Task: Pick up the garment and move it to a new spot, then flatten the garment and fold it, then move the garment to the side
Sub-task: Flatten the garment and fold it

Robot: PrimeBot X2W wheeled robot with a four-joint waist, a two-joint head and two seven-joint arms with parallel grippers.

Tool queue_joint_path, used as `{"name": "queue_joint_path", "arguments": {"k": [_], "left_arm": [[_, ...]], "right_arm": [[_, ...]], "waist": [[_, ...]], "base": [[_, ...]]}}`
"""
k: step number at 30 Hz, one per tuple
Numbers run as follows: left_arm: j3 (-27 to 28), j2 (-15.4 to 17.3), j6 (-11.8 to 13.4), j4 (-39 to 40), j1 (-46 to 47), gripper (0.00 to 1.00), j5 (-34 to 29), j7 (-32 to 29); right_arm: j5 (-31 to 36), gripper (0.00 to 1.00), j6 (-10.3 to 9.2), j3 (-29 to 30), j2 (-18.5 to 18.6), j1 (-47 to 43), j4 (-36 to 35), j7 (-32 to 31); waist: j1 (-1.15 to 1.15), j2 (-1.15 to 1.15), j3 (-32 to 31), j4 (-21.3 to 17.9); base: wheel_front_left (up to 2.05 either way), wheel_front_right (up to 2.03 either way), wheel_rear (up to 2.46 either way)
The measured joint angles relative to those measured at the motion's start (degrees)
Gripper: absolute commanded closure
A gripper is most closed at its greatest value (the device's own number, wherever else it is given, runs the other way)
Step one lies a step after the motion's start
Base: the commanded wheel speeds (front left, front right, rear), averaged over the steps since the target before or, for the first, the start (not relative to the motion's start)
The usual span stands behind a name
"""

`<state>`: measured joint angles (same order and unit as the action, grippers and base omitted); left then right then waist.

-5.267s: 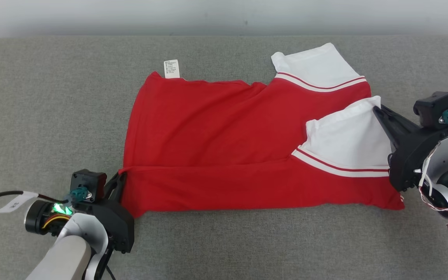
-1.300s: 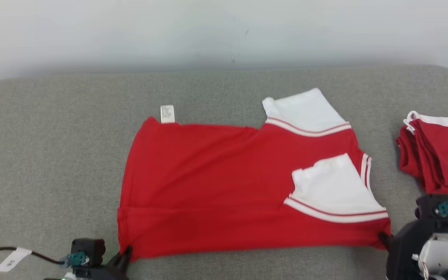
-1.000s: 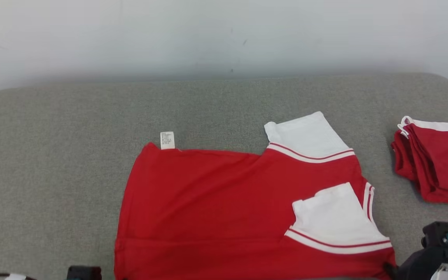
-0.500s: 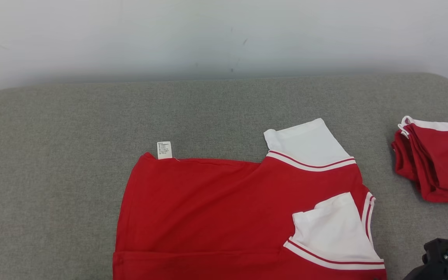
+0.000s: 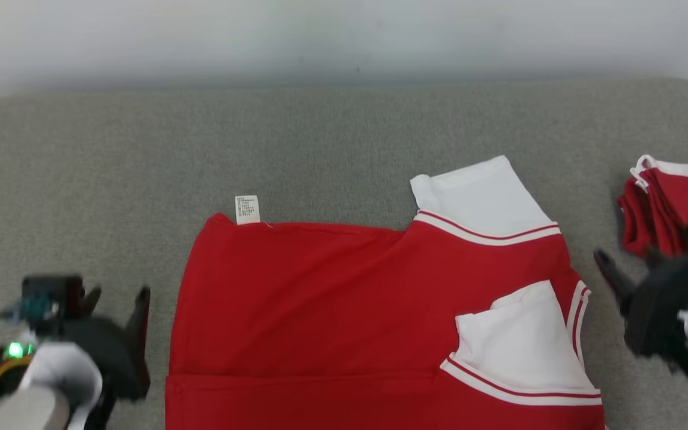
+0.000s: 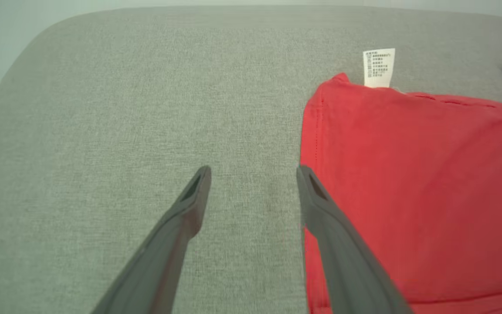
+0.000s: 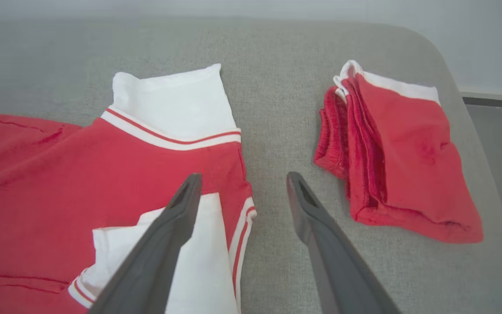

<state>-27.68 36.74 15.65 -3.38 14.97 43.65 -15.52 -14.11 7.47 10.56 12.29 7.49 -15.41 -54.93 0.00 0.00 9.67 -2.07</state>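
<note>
Red t-shirt (image 5: 320, 298) lies flat on the table (image 5: 141, 149), near edge folded over. The left claw (image 5: 118, 295) and right claw (image 5: 627, 263) hover either side, spread wide and empty. Risk imo: next grab pinches only the top layer and undoes the fold, or right claw bumps the folded pile (image 5: 666, 209)

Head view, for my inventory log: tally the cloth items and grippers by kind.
Spread red-and-white shirt: 1
Folded red bundle: 1
Grippers: 2, left gripper and right gripper, jaws open
Total: 4

Garment (image 5: 320, 310) btm cut off; folded pile (image 5: 657, 209) clipped rt.
</note>
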Motion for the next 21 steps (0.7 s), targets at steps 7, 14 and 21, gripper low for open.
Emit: {"name": "queue_joint_path", "arguments": {"k": [7,14,21], "left_arm": [[-2.7,-5.0,-4.3,-10.9,18.7,0.00,-2.8,-3.3],[-5.7,-8.3,-10.2,-24.0,29.2,0.00,-4.5,-4.3],[-6.2,-9.4,-12.0,-28.4,32.4,0.00,-4.6,-3.2]], "right_arm": [[0.6,0.00,0.00,-8.6,2.9,14.3,6.6,5.6],[-0.5,0.00,0.00,-14.7,3.4,21.1,14.4,9.5],[-0.6,0.00,0.00,-14.9,4.5,21.6,16.7,10.7]], "waist": [[0.01,0.00,5.1,-0.6],[0.02,0.01,9.8,-2.6],[0.01,0.01,11.2,-3.9]], "base": [[0.00,0.00,0.00],[0.00,0.00,0.00],[0.00,0.00,0.00]]}}
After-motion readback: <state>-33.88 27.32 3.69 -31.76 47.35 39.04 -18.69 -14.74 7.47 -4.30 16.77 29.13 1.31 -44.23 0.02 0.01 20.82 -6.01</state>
